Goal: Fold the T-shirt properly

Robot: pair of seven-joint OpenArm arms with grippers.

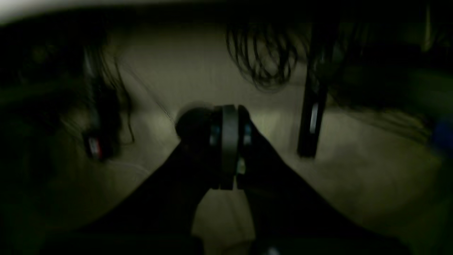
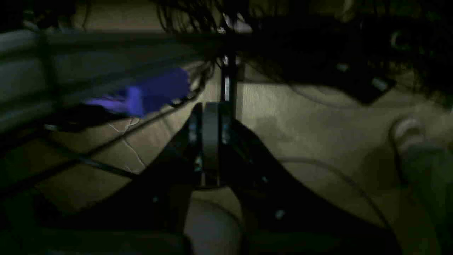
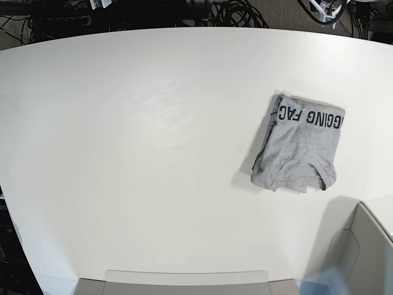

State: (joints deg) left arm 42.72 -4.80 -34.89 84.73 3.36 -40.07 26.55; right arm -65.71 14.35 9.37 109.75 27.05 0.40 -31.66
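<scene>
The T-shirt (image 3: 299, 142) lies folded into a compact grey rectangle on the right part of the white table (image 3: 135, 135), with black block lettering along its far edge. My left gripper just shows at the top edge of the base view. In the left wrist view my left gripper (image 1: 229, 115) is shut with nothing between its fingers, hanging in the dark over a beige floor. My right gripper (image 2: 211, 110) is likewise shut and empty in the right wrist view. The shirt does not show in either wrist view.
A cardboard box (image 3: 362, 255) stands at the table's front right corner, and a grey panel (image 3: 184, 281) runs along the front edge. Cables (image 3: 236, 12) lie behind the table. A black leg (image 1: 313, 117), hanging cables (image 1: 262, 53) and a purple object (image 2: 152, 92) sit near the grippers.
</scene>
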